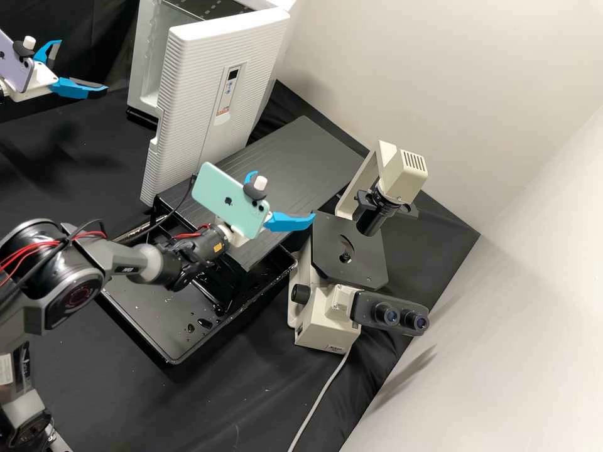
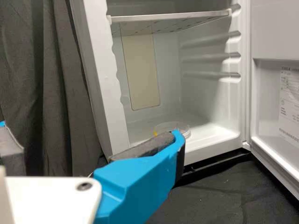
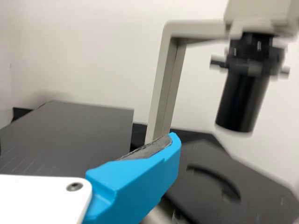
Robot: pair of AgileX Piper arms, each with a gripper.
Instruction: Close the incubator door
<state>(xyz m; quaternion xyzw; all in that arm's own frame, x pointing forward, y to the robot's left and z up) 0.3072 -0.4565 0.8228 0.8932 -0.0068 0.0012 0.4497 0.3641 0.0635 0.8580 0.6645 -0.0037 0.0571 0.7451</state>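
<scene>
So the incubator door (image 1: 217,56) is swung wide open, with the cabinet (image 2: 108,88) exposed and a clear dish (image 2: 181,128) on its floor. Left gripper (image 1: 83,67) is empty, fingers spread, facing the opening; my guess is it's placed there to push the door's free edge, no grabbing needed. Right gripper (image 1: 285,193) is also wide and empty over by the microscope (image 1: 323,307), probably just parked clear of the swing.
</scene>
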